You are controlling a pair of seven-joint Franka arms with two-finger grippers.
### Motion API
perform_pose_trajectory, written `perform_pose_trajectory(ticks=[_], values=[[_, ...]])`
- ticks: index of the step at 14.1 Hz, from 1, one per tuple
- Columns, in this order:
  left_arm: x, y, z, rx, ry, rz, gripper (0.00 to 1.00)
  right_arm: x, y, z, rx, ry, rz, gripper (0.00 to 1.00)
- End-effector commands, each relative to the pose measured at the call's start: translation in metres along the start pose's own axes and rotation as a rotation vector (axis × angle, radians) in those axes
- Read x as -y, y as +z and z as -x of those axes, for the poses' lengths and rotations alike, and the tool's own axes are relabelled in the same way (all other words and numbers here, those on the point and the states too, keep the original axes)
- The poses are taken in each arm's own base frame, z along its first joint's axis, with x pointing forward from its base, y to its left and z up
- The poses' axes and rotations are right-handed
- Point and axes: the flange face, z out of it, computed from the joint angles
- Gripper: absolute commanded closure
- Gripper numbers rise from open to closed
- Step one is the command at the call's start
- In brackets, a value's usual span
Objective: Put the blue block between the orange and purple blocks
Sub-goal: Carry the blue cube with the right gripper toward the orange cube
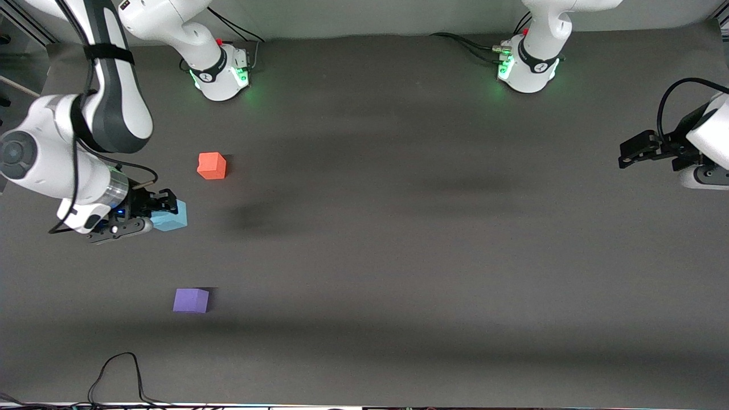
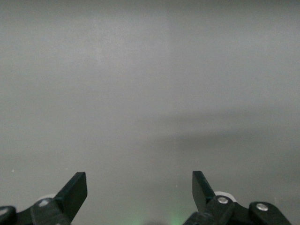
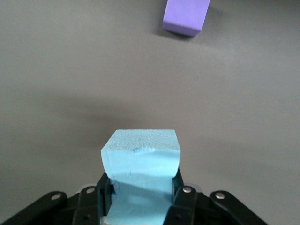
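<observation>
Purple block (image 1: pixel 191 300) nearest, right gripper (image 1: pixel 155 215) squeezing blue block (image 3: pixel 140 161), orange block (image 1: pixel 212 165), left gripper (image 2: pixel 139 193) waiting wide.

Blue block (image 1: pixel 172 217) between orange block (image 1: pixel 212 165), purple block (image 1: pixel 191 300)

Right end effector (image 1: pixel 149 214) raised with fingers clamped; left end effector (image 2: pixel 139 190) waits, fingers apart.

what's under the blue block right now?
Only bare table shows around the blue block, squeezed in the right end effector. It is clear of the table. The left end effector waits open.
</observation>
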Motion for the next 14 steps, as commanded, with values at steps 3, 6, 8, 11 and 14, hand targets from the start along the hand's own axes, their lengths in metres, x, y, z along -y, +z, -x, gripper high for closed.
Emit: perform_pose_trajectory(ticks=[3,6,8,11,14], values=[[0.0,0.0,-0.003,-0.018,0.003,-0.015,0.0,-0.002,0.066,0.0,-0.01,-0.007,-0.055,0.68],[0.0,-0.001,-0.003,-0.02,0.003,-0.015,0.0,-0.025,0.108,0.001,-0.011,-0.04,-0.012,0.67],[-0.003,-0.001,-0.004,-0.03,0.008,-0.017,0.0,-0.05,0.128,0.005,-0.008,-0.007,-0.015,0.67],[-0.001,0.002,-0.006,-0.026,0.005,-0.017,0.0,-0.053,0.153,0.006,-0.011,0.034,-0.067,0.67],[-0.001,0.001,-0.006,-0.027,0.005,-0.017,0.0,-0.051,0.155,0.006,-0.019,0.076,-0.095,0.67]])
